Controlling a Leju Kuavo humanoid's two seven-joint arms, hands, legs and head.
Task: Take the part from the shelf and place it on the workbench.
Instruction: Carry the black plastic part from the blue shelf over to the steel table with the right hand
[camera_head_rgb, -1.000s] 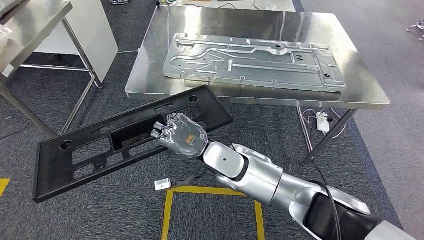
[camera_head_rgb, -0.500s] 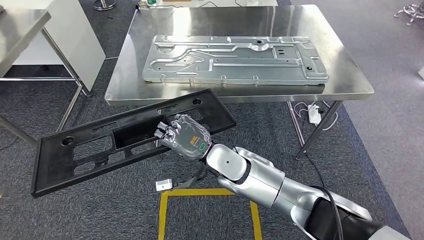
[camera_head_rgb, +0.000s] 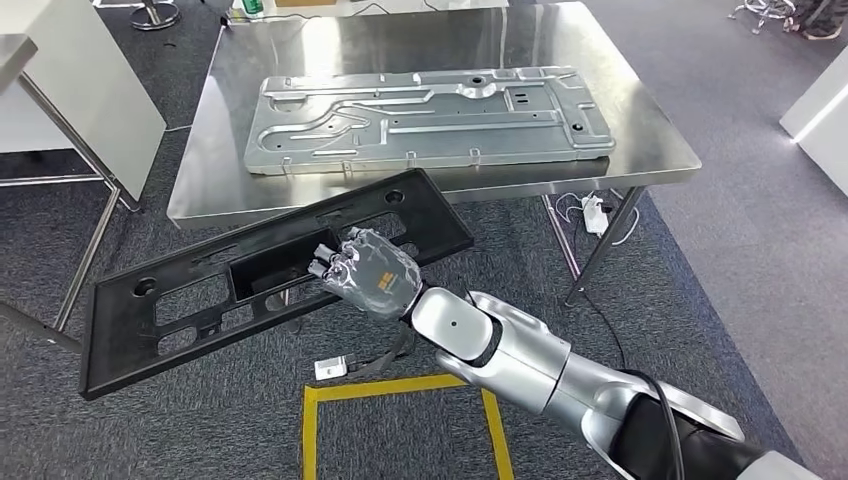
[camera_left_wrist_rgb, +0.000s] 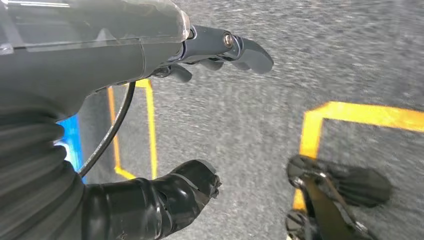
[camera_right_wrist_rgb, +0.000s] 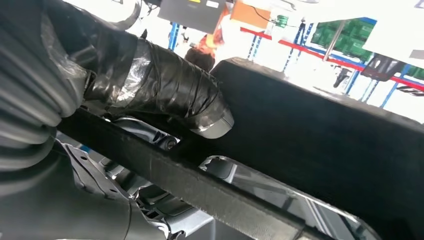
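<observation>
The right hand (camera_head_rgb: 368, 272) gripped the black plastic panel (camera_head_rgb: 180, 300) through its central cutout, holding it tilted in the air just short of the workbench's (camera_head_rgb: 660, 150) near edge. The left hand (camera_left_wrist_rgb: 165, 75) hung released above the carpet (camera_left_wrist_rgb: 325, 55).

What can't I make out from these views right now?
- Right hand fingers: head view, tucked through the black panel's opening.
- Panel's full outline: right wrist view, cut by the frame.
- Floor beneath the left hand: left wrist view, blurred.
</observation>
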